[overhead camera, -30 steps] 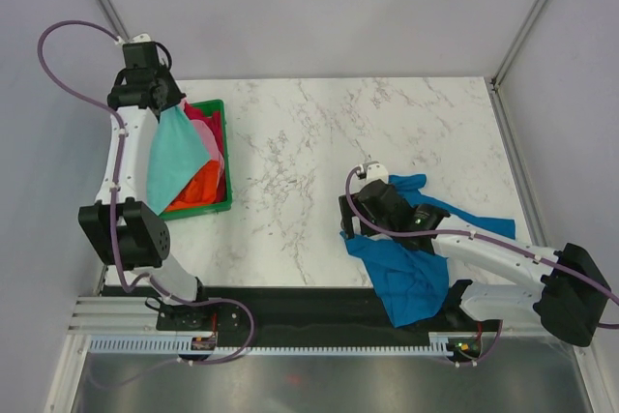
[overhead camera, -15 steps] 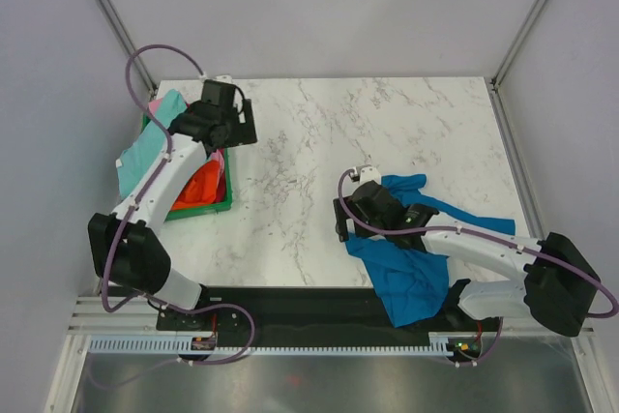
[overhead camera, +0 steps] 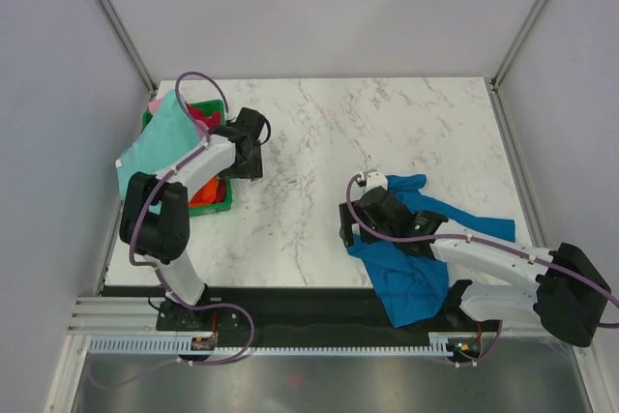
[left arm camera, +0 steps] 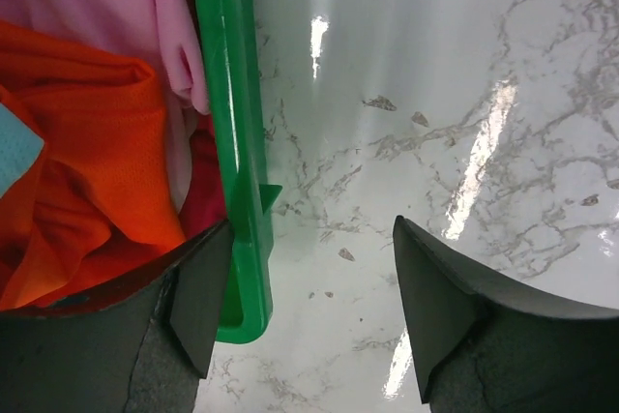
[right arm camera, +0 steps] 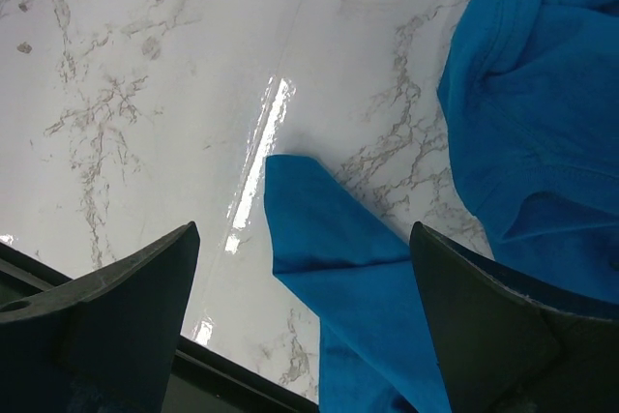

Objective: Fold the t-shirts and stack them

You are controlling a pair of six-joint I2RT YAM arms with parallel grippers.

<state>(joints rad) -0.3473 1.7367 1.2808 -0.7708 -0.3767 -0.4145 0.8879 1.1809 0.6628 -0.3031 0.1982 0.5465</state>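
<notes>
A bright blue t-shirt (overhead camera: 414,278) lies crumpled on the marble table at the near right. My right gripper (overhead camera: 350,224) hovers open at its left edge. In the right wrist view a flap of the blue t-shirt (right arm camera: 522,94) runs under the open right gripper (right arm camera: 305,268), and nothing is gripped. A mint-green t-shirt (overhead camera: 155,142) hangs over the left side of the green basket (overhead camera: 224,205). Orange-red (left arm camera: 87,171) and pink (left arm camera: 97,7) t-shirts lie inside the basket. My left gripper (left arm camera: 311,278) is open and empty over the basket's right rim (left arm camera: 227,94), seen from above at the left gripper (overhead camera: 244,154).
The marble table (overhead camera: 319,132) stretches between the basket and the blue t-shirt. Grey walls and metal frame posts surround it. A black strip and the arm bases run along the near edge.
My left gripper let go of the mint-green t-shirt and swung right, from above the basket's far-left corner to its right rim. The shirt now drapes over the basket's left. The right arm barely shifted.
</notes>
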